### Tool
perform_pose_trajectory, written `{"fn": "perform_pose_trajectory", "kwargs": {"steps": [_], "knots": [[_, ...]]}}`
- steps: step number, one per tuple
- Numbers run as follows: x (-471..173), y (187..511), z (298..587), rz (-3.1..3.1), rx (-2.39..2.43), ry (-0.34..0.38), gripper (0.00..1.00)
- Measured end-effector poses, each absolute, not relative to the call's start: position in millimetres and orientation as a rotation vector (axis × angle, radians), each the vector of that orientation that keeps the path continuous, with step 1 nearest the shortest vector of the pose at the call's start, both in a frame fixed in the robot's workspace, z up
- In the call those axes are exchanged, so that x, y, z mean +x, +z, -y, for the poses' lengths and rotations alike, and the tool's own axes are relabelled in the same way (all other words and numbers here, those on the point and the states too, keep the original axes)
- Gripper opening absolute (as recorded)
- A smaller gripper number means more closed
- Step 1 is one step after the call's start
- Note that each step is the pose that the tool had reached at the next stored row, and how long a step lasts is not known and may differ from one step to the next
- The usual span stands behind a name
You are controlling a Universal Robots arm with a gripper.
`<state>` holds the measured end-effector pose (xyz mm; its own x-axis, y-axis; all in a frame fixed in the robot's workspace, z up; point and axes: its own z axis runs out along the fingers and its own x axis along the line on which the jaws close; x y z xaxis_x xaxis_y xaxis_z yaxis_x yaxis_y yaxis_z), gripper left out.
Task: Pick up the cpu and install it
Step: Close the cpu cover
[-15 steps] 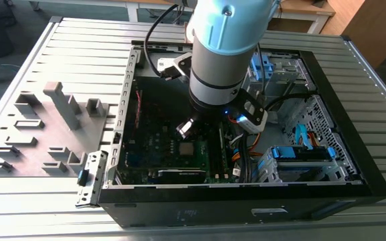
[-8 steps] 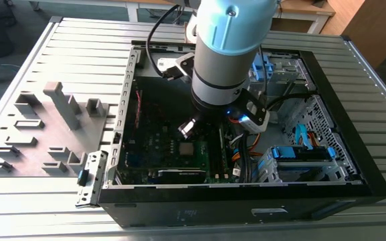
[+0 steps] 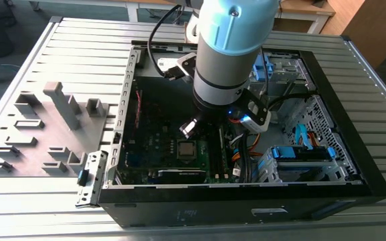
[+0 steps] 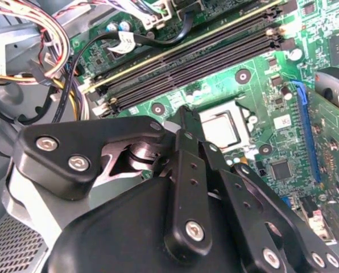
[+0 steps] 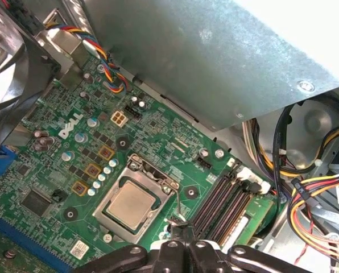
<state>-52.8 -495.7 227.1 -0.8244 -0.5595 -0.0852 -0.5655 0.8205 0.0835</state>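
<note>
Second wrist view: clenched hand (image 4: 185, 115) hides one edge of the seated cpu (image 4: 223, 128).

exterior view: arm (image 3: 230, 55) cut off at upper frame edge; it hides the motherboard's back right part. second wrist view: gripper (image 4: 185, 114) hides part of the socket frame (image 4: 226, 107).

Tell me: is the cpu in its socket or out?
In: the cpu lies flat inside the metal socket frame in the first wrist view.
</note>
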Motion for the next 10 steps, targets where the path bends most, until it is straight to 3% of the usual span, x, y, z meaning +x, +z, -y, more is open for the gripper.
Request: {"fn": "perform_pose_trajectory", "kwargs": {"steps": [10], "knots": [[-52.8,227.1,493.9,-2.943,-0.91,0.16,0.11]]}}
